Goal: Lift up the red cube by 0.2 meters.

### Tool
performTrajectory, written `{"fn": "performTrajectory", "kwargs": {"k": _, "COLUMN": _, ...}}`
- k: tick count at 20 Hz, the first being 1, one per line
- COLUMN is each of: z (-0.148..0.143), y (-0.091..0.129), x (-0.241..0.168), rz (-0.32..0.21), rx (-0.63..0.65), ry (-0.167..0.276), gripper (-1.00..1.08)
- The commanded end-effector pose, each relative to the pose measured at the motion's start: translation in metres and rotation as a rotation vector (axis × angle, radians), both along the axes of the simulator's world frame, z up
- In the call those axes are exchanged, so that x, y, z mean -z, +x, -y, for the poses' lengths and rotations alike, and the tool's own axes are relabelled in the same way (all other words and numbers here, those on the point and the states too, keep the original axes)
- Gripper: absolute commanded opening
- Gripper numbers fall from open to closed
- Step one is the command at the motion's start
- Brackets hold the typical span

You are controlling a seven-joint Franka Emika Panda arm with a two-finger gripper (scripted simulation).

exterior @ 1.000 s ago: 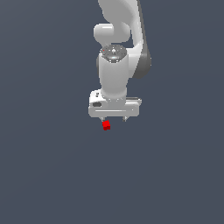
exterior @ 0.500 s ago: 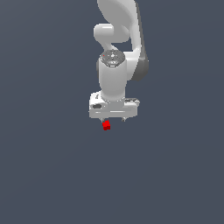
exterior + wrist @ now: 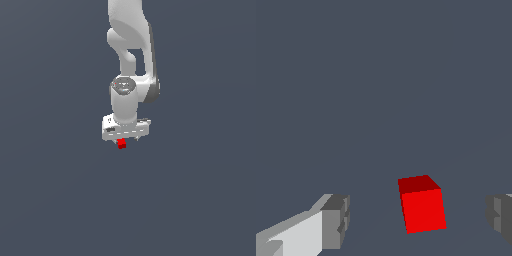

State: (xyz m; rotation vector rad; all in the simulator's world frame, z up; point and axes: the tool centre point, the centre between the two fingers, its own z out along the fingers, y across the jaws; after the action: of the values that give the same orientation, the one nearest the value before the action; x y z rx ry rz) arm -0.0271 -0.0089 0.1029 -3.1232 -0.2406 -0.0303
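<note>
The red cube [image 3: 121,144] is a tiny bright red block on the flat dark grey floor, just under the white hand in the exterior view. In the wrist view the red cube [image 3: 422,203] lies between my two grey fingertips, with a clear gap on each side and nearer to one fingertip than the other. My gripper [image 3: 125,140] points straight down over it and is open and empty. In the wrist view my gripper [image 3: 418,218] straddles the cube without touching it.
The white arm [image 3: 131,45] rises straight up behind the hand. The dark grey floor [image 3: 200,200] is plain and flat all around, and no other object shows.
The hand has come down closer to the cube and shifted slightly to the exterior view's left. The cube has not moved.
</note>
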Motion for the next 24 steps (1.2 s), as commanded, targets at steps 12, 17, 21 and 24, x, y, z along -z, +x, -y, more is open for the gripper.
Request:
{"fn": "performTrajectory", "kwargs": {"k": 12, "z": 0.025, "y": -0.034, "x": 0.083, "rz": -0.018, "rx": -0.14, "ry": -0.011, "gripper": 1.0}}
{"fn": "performTrajectory", "kwargs": {"k": 17, "z": 0.026, "y": -0.035, "x": 0.087, "rz": -0.019, "rx": -0.145, "ry": -0.012, "gripper": 1.0}}
{"fn": "performTrajectory", "kwargs": {"k": 21, "z": 0.025, "y": -0.033, "x": 0.083, "rz": -0.018, "rx": -0.138, "ry": -0.012, "gripper": 1.0}}
{"fn": "performTrajectory", "kwargs": {"k": 24, "z": 0.025, "y": -0.033, "x": 0.083, "rz": -0.018, "rx": -0.138, "ry": -0.012, "gripper": -1.0}}
